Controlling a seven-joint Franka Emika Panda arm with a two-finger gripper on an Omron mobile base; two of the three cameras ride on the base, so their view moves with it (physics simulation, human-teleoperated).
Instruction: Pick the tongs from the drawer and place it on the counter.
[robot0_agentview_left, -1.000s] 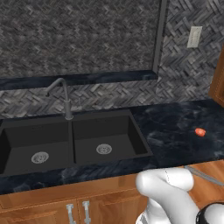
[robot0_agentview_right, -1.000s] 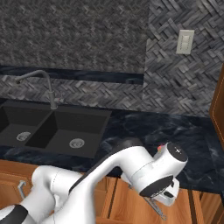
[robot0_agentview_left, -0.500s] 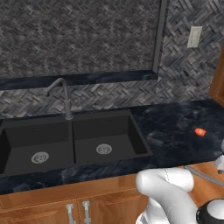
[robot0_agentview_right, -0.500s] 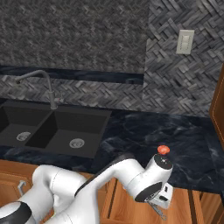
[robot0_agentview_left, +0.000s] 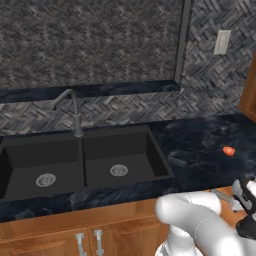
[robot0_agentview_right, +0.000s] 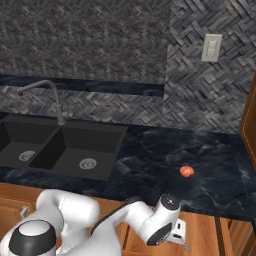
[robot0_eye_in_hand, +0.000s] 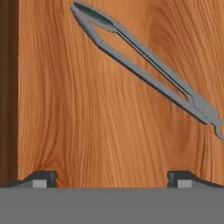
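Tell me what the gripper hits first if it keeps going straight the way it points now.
Most likely the bare wooden floor of the drawer. The open gripper looks straight at that wood; the tongs lie diagonally, off toward the top of the hand view, so the fingertips would probably miss them. Depth is unclear.

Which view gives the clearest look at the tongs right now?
The hand view: the tongs lie whole and slantwise on the drawer floor, unobstructed, ahead of the open jaws. The left base view shows a short grey piece of them past the arm; in the right base view I can't pick them out.
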